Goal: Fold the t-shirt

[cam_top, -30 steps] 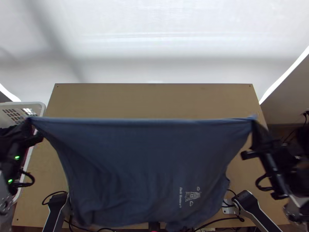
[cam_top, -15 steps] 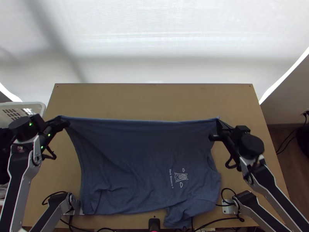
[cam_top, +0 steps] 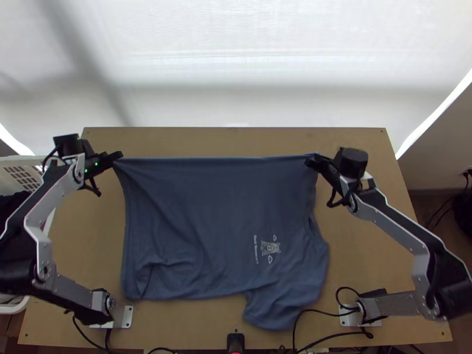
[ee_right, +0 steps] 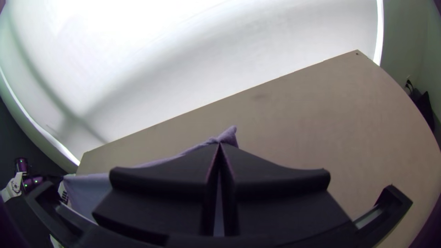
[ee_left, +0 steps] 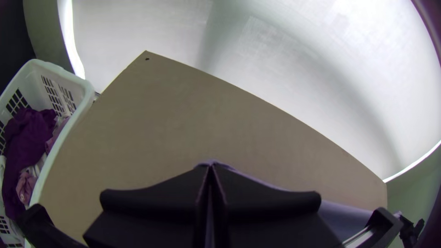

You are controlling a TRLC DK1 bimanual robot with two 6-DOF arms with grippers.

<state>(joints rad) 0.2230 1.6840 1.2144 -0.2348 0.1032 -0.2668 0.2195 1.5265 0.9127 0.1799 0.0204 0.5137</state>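
T-shirt [cam_top: 206, 218] now lies farther up the table [cam_top: 366, 265], its far edge drawn taut between the left gripper [cam_top: 120, 157] and right gripper [cam_top: 310, 160], each pinching a corner; the near part, seemingly rumpled, probably wants smoothing before folding.

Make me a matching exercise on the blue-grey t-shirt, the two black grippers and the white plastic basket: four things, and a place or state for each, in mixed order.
Things:
1. blue-grey t-shirt
2. black left gripper
3. black right gripper
4. white plastic basket

Places and states:
A. shut on the right end of the taut far edge
B. beside the left side of the wooden table, with purple cloth in it
C. mostly spread out, its far edge pulled nearly straight
D. shut on the left end of the taut far edge

Pairs: 1-C, 2-D, 3-A, 4-B
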